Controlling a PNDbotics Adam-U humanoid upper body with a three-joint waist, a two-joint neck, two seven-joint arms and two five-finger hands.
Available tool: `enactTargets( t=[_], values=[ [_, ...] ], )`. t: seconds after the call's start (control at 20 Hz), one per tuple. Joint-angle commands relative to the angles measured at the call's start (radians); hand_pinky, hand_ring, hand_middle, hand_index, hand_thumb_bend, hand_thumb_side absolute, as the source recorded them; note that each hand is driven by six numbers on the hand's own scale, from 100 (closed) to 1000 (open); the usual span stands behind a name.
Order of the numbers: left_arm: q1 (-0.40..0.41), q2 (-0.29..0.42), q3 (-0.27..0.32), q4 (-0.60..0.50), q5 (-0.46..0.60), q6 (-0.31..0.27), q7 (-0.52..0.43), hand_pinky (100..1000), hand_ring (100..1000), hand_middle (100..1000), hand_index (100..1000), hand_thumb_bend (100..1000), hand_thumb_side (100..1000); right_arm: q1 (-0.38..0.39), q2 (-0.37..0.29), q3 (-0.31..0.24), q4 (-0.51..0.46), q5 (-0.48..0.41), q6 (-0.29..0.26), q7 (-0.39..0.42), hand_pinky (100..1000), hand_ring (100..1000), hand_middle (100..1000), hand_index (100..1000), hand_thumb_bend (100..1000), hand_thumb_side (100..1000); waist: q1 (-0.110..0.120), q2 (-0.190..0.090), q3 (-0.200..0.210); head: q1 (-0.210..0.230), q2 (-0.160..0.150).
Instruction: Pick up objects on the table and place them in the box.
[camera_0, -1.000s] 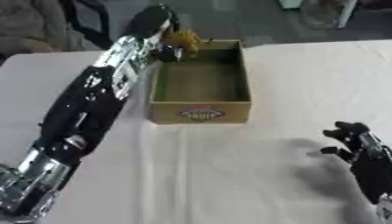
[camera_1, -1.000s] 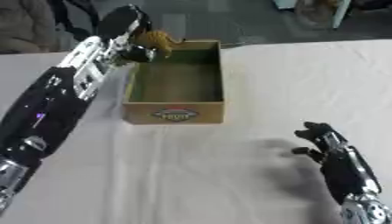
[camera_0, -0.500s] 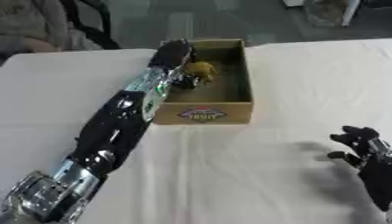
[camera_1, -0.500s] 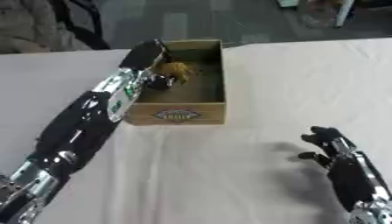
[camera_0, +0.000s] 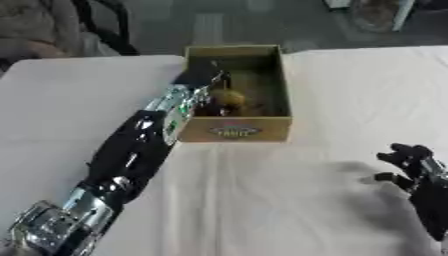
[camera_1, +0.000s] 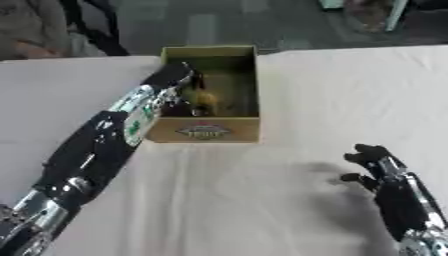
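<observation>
The left hand (camera_0: 203, 79) is reached over the near-left wall of the open brown cardboard box with a printed label on its front (camera_0: 234, 131), so that the hand itself hangs inside the box. A small rounded yellow-brown object (camera_0: 229, 98) is seen low in the box, just beside the hand and close to the near-left corner. The fingers are already spread off that object, though the hand is dark against the shaded interior and the arm covers part of it.

The step in hand is judged to be the release of the object into the box. It is done well if the object is let go only once it is low, near the box floor, so that it does not bounce or roll out. The fingers should then be opened fully before the arm is drawn back, and the hand lifted straight up clear of the rim, so that the box wall is not caught and the box is not dragged across the white tablecloth (camera_0: 289, 200).

The right hand (camera_1: 378, 165) is seen near the lower right corner, above the cloth, with its fingers relaxed and holding nothing. No other loose objects are made out on the cloth.
</observation>
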Motion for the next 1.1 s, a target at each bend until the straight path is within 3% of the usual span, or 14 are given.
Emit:
enactTargets(
  t=[0.05, 0.3, 0.45, 0.65, 0.7, 0.95, 1.1],
  values=[
    [-0.016, 0.034, -0.008, -0.067, 0.027, -0.012, -0.062, 705, 718, 741, 837, 918, 405, -0.008, -0.004, -0.006, -0.013, 0.002, -0.001, -0.002, 593, 827, 601, 758, 100, 672, -0.006, -0.025, 0.004, -0.003, 0.002],
    [-0.013, 0.073, -0.012, -0.181, 0.007, 0.008, -0.113, 776, 809, 832, 883, 1000, 524, -0.004, -0.004, -0.010, -0.013, 0.002, -0.001, -0.003, 594, 828, 601, 758, 100, 670, -0.009, -0.032, 0.017, -0.010, 0.008],
    [-0.004, 0.103, -0.007, -0.267, 0.003, 0.028, -0.126, 791, 824, 852, 888, 1000, 515, -0.002, -0.004, -0.013, -0.013, 0.001, -0.002, -0.006, 594, 828, 601, 758, 100, 669, -0.010, -0.035, 0.025, -0.016, 0.010],
    [0.030, 0.155, 0.023, -0.419, 0.060, 0.069, -0.089, 787, 810, 835, 878, 990, 439, 0.003, -0.006, -0.018, -0.013, 0.001, -0.003, -0.009, 594, 828, 601, 758, 100, 669, -0.012, -0.040, 0.040, -0.026, 0.018],
    [0.044, 0.170, 0.035, -0.462, 0.087, 0.083, -0.069, 776, 791, 813, 866, 971, 371, 0.005, -0.007, -0.020, -0.013, 0.001, -0.003, -0.011, 594, 828, 601, 758, 100, 669, -0.013, -0.042, 0.047, -0.030, 0.021],
    [0.168, 0.229, 0.099, -0.687, 0.298, 0.164, 0.054, 712, 701, 707, 811, 928, 209, 0.011, -0.009, -0.026, -0.013, -0.001, -0.005, -0.016, 594, 828, 601, 758, 100, 665, -0.016, -0.050, 0.074, -0.045, 0.030],
    [0.281, 0.244, 0.131, -0.797, 0.450, 0.199, 0.147, 670, 645, 648, 774, 745, 179, 0.014, -0.009, -0.029, -0.015, -0.001, -0.006, -0.019, 595, 829, 601, 758, 100, 661, -0.018, -0.055, 0.087, -0.053, 0.037]
  ],
)
